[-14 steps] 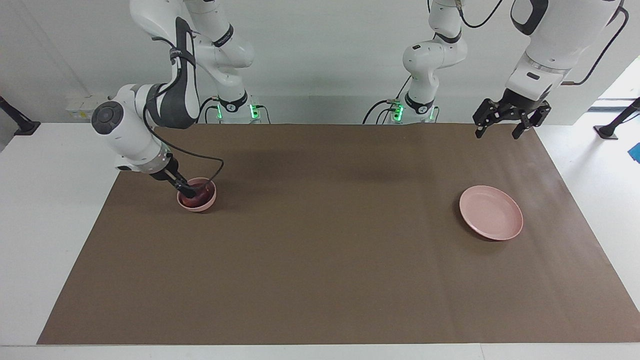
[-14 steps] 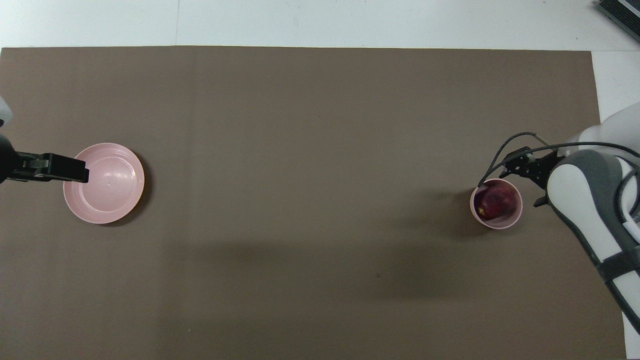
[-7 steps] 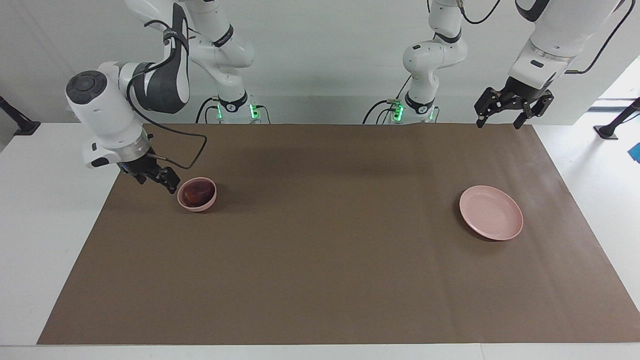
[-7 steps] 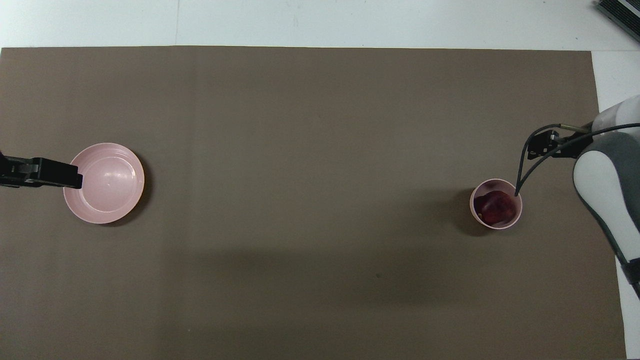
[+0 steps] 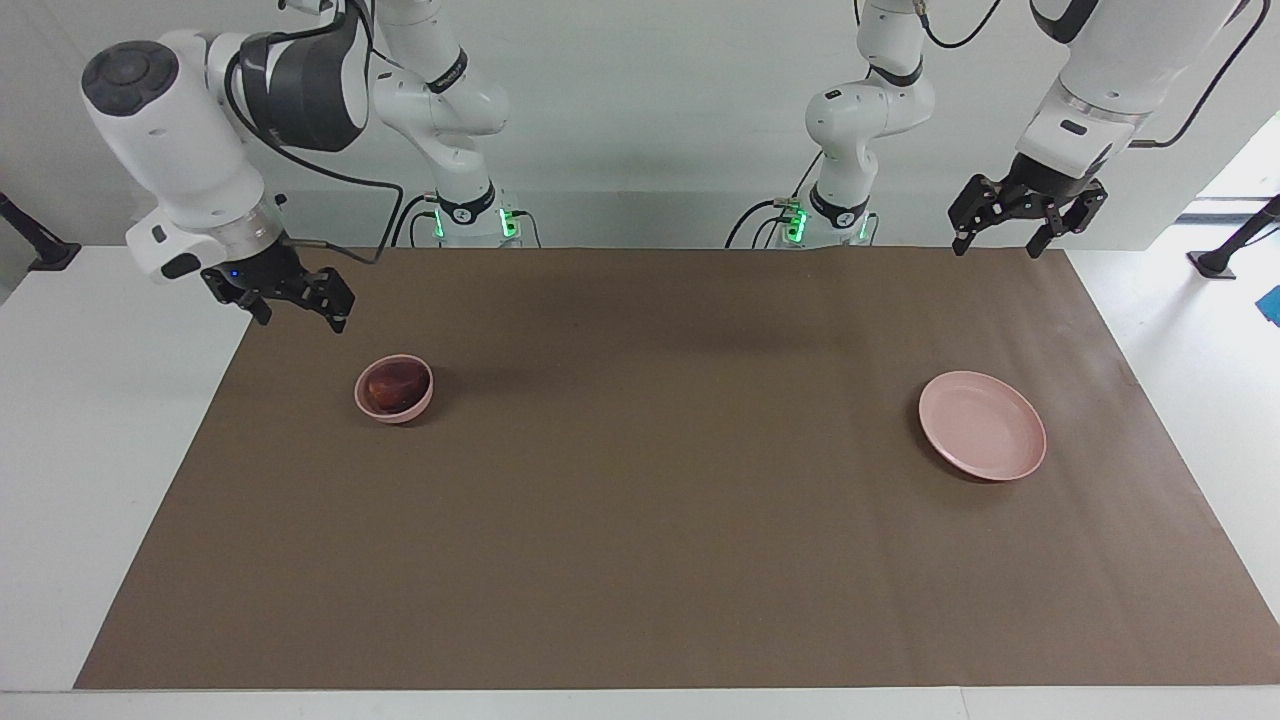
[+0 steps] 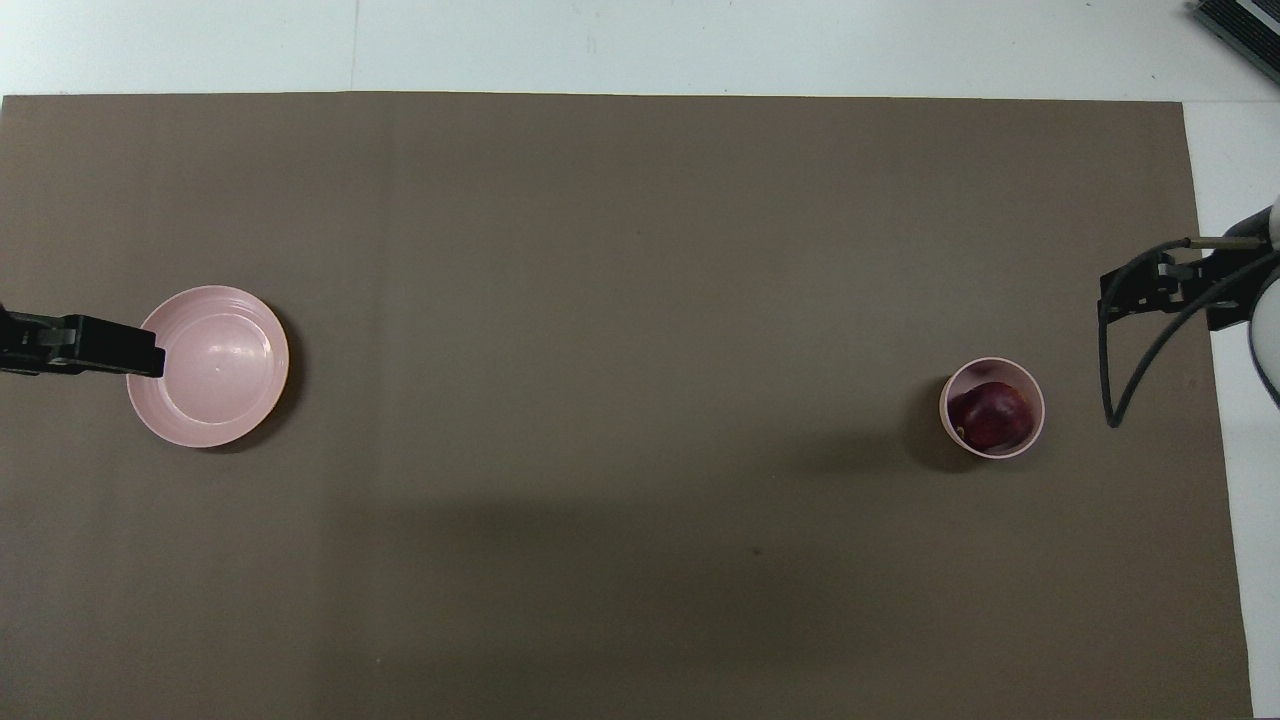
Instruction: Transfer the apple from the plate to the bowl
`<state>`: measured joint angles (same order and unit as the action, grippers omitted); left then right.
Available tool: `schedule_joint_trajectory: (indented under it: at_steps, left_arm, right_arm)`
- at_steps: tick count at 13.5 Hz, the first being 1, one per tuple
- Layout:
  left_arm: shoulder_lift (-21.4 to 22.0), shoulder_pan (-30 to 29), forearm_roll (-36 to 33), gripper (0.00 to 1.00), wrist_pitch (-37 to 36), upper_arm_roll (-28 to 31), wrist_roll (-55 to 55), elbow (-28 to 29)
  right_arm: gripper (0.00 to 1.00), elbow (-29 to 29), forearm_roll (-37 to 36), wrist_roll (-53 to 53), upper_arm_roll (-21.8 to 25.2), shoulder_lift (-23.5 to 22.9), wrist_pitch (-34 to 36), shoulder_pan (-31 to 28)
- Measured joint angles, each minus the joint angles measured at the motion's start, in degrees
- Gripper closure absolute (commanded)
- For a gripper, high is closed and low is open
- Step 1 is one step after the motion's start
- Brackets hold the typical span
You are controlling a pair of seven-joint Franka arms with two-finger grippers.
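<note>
Apple (image 5: 392, 385) sits in bowl (image 5: 394, 409), right jaws raised apart.

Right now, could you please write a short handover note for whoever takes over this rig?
Right gripper: open, empty, raised over the mat near the robots at the right arm's end.
Left gripper: open, empty, waiting raised over the mat's edge at the left arm's end.
Apple: in the bowl, right arm's end of the table.
Plate: bare, left arm's end.
Done: apple is in the bowl and released.
Left: nothing but parking the arms, as far as I can judge.
</note>
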<state>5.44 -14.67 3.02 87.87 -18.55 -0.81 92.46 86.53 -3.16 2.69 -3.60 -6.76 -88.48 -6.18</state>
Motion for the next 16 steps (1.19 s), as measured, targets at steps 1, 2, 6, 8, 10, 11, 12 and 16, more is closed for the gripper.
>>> schedule_joint_trajectory:
  at_steps: [1, 2, 6, 8, 10, 11, 12, 16]
  left_arm:
    - [0.0, 0.0, 0.0, 0.00, -0.4, 0.0, 0.0, -0.2]
    - [0.0, 0.0, 0.0, 0.00, -0.9, 0.0, 0.0, -0.3]
    - [0.0, 0.0, 0.0, 0.00, -1.2, 0.0, 0.1, -0.6]
    - [0.0, 0.0, 0.0, 0.00, -1.2, 0.0, 0.1, -0.7]
    - [0.0, 0.0, 0.0, 0.00, -1.2, 0.0, 0.1, -0.7]
    - [0.1, 0.0, 0.0, 0.00, -1.2, 0.0, 0.1, -0.7]
    - [0.1, 0.0, 0.0, 0.00, -1.2, 0.0, 0.1, -0.7]
    - [0.1, 0.0, 0.0, 0.00, -1.2, 0.0, 0.1, -0.7]
  right_arm:
    - [0.00, -1.3, 0.8, 0.0, -0.3, 0.1, 2.2, 0.2]
    - [0.00, -2.5, 1.6, 0.1, -0.4, 0.3, 3.7, 0.3]
    - [0.00, -3.8, 2.4, 0.1, -0.4, 2.6, 5.4, 0.4]
    - [0.00, -3.8, 2.5, 0.1, -0.4, 2.5, 5.4, 0.3]
    - [0.00, -3.8, 2.5, 0.1, -0.3, 2.5, 5.4, 0.3]
    - [0.00, -3.8, 2.5, 0.1, -0.3, 2.5, 5.4, 0.3]
    - [0.00, -3.8, 2.5, 0.1, -0.3, 2.5, 5.4, 0.3]
    - [0.00, -3.8, 2.5, 0.1, -0.3, 2.5, 5.4, 0.3]
